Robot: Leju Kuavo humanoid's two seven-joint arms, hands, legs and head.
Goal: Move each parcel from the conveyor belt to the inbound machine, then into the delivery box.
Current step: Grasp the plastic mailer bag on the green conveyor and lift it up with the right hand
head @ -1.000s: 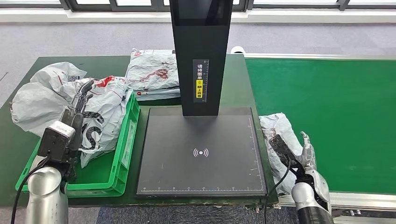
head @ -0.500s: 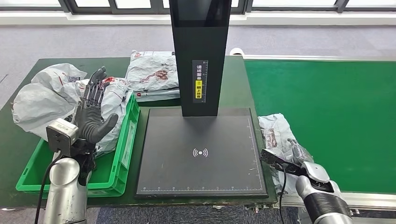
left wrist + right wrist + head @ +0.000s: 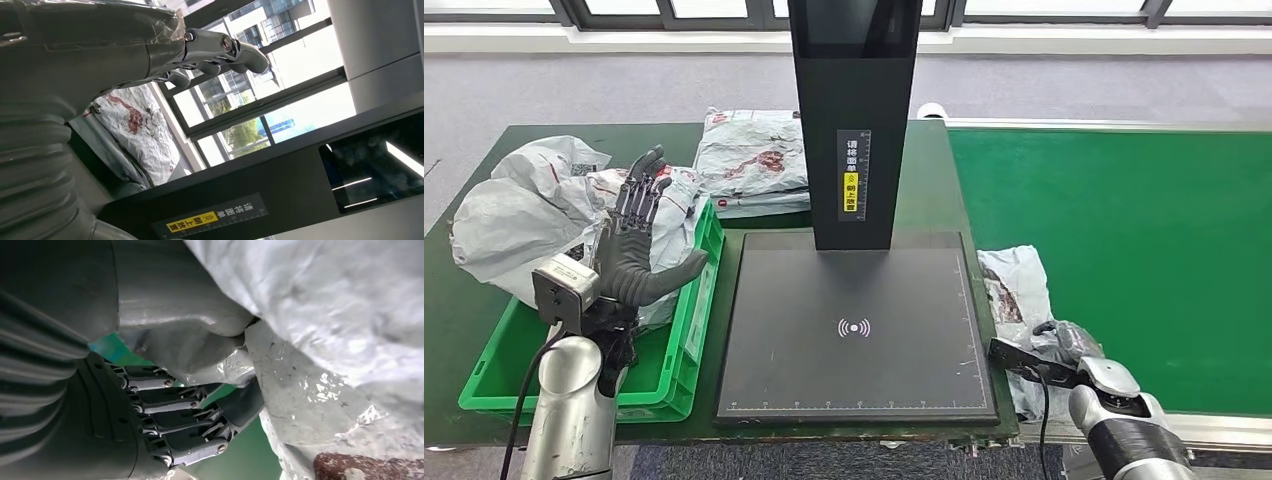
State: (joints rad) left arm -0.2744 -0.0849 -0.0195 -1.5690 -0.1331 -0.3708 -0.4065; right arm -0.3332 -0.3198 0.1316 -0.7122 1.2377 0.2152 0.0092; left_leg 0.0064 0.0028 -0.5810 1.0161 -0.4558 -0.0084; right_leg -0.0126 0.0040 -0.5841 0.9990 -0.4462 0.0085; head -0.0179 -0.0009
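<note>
A crumpled grey parcel (image 3: 1016, 288) with a dark red print lies at the near edge of the green conveyor belt (image 3: 1144, 240), beside the inbound machine's black scan plate (image 3: 854, 330). My right hand (image 3: 1069, 347) grips its near end; in the right wrist view the thumb and curled fingers (image 3: 190, 432) pinch a fold of the parcel (image 3: 325, 315). My left hand (image 3: 636, 240) is raised, fingers spread and holding nothing, above the green delivery box (image 3: 689, 335). That box holds grey parcels (image 3: 519, 210).
The machine's black column (image 3: 854, 120) rises behind the plate. Another grey parcel (image 3: 754, 155) lies on the dark table behind the box, also seen as the printed parcel (image 3: 135, 125) in the left wrist view. The far belt is bare green.
My left hand has lifted off the parcels in the box and spread its fingers. My right hand has turned down onto the belt parcel and closed its fingers on it.
</note>
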